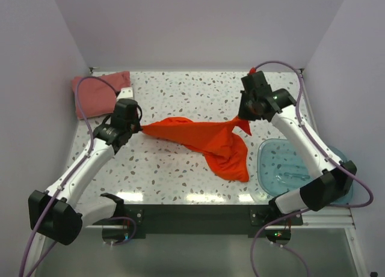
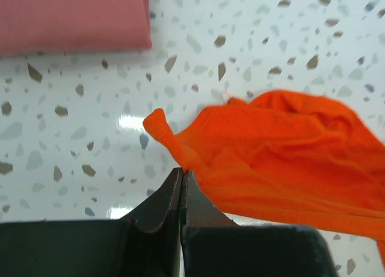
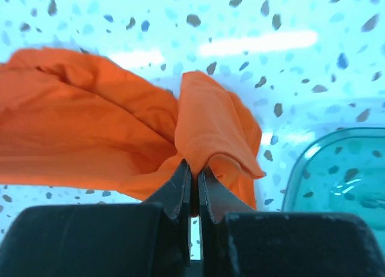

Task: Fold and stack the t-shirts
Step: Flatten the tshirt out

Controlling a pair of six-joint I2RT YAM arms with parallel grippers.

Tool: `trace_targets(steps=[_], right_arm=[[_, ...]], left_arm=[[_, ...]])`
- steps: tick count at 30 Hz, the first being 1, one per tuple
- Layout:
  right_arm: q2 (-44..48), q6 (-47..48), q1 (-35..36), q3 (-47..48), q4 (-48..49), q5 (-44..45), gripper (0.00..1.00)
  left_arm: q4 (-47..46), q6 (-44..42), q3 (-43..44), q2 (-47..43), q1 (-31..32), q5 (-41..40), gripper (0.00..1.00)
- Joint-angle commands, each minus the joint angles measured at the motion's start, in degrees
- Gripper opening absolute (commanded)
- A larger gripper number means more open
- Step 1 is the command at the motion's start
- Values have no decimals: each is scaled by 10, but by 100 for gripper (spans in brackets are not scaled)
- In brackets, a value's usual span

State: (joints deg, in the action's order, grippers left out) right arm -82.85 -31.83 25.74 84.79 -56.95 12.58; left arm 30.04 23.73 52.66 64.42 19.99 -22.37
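Tub [image 1: 283,169], translucent blue plastic: nearest item, on the speckled table [image 1: 180,91] beside the right arm's forearm, on the near side of the right gripper [image 3: 194,172] and apart from the cloth;
orange-red t-shirt [image 1: 210,142]: strung between the two grippers as a bunched band, its lower part sagging onto the table toward the near edge and ending just beside the tub's left rim;
left gripper [image 2: 181,179]: jaws pressed together on a thin corner of the orange-red t-shirt, a small tab of fabric poking past the fingertips, the rest running off toward the right gripper;
right gripper: jaws closed on a thick fold at the opposite end, cloth bulging above the fingers;
dusty pink t-shirt [image 1: 96,94]: folded flat at the far left corner, beyond the left gripper, well apart from it and from the orange-red one.
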Motion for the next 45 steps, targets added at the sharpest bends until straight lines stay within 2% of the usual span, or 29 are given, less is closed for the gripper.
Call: trace_targets(steps=[1,3,4,6,7,8,10,11,12,16,21,24,30,37,41,45], right_arm=[[-14,61,-23,141,-40,40,0],[-35,92,-27,212,-65,57,0],[-47,104,-26,291,-74,61,0],[-85,134,-25,375,-99,67,0],[-97,143,-25,456,-106,66,0],[-118,153,-26,492,-112,68,0],[-129,179,-26,568,-113,68,0],[-124,198,-26,575,-93,66,0],[-115,208,-26,575,-77,63,0],[-25,248,-26,456,32,59,0],[119,302,-24,339,161,46,0],[158,316,-25,319,177,17,0],[193,309,-25,318,197,-40,0],[197,303,-25,335,235,-57,0],[168,309,-25,331,235,-38,0],[150,315,-25,270,257,-32,0]], left_arm=[[-53,-71,95,8,-2,-21,0],[-60,-105,165,27,-3,-20,0],[-62,-117,191,35,-3,-15,0],[-60,-148,277,62,-2,-6,0],[-57,-158,306,71,-3,-4,0],[-58,-169,361,86,-2,0,0],[-59,-200,412,98,-2,7,0],[-59,-219,456,109,-3,19,0],[-59,-228,473,112,-3,29,0],[-53,-268,517,109,-3,84,0],[-61,-279,499,42,-2,89,0],[-86,-282,487,-8,-2,92,0],[-94,-250,466,-71,-2,127,0],[-113,-250,437,-105,-2,106,0],[-91,-253,430,-69,-2,116,0],[-58,-250,414,-12,-2,96,0]])
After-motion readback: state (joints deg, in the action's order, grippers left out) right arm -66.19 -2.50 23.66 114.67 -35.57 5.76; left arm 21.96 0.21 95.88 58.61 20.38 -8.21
